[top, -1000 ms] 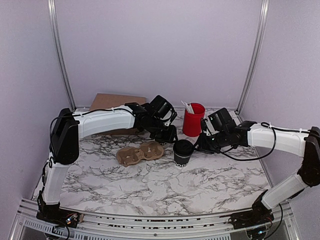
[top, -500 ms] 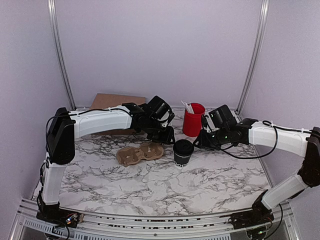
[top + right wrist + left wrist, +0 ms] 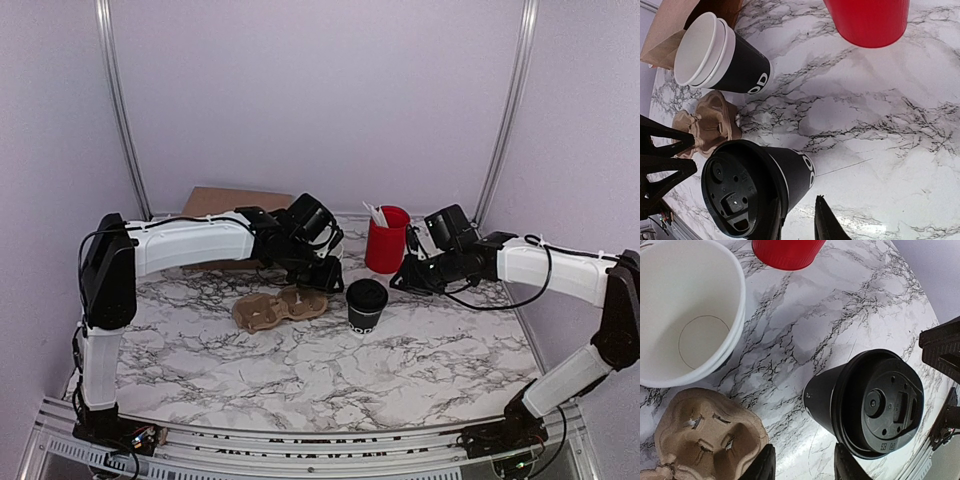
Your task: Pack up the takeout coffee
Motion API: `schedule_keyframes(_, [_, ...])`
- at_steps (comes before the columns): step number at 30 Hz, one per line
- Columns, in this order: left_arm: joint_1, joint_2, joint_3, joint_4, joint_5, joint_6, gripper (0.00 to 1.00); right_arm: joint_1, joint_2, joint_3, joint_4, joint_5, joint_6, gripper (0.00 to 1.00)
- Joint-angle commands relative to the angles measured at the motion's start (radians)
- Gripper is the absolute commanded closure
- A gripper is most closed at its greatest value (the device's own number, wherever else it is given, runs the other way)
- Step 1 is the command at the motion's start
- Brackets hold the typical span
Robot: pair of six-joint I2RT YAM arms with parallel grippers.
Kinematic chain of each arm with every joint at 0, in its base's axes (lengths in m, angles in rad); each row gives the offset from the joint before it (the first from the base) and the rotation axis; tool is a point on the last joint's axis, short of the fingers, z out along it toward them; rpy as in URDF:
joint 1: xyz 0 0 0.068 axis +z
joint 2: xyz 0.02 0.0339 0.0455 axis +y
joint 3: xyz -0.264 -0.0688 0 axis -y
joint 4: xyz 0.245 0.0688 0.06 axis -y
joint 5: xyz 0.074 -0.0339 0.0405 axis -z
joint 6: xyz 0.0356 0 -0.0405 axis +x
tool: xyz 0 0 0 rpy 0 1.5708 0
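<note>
The step in hand looked like taking hold of the takeout coffee so that it could go into a well of the cardboard carrier, and doing it well called for one arm to commit while the other kept clear. The fingers should part wider than the cup's body, come in level from the side, and close on the paper wall below the lid's rim, gently enough not to buckle it. The cup should be kept upright all the way, since a tilt could loosen the lid. The carrier seemed light and crumpled, so the free arm might steady it. The coffee stood upright on the marble table, just right of the carrier and in front of the red cup, between the two arms. The left fingers stood apart with only bare table between them, and the cup lay ahead and to the right of their gap. The right fingers were narrowly parted and empty, with the cup just to the left of them, outside the gap.
</note>
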Motion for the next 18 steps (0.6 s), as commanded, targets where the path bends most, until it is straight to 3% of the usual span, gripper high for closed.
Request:
schedule_keyframes(1, [-0.014,-0.031,-0.013,-0.005,0.036,0.011,0.59,-0.012,0.029,0.045,0.012,-0.068,-0.052,0.77])
schedule_keyframes(18, [-0.029,0.025,0.002,0.011,0.042,-0.007,0.6,-0.014,0.064,0.017,0.023,-0.089,-0.067,0.77])
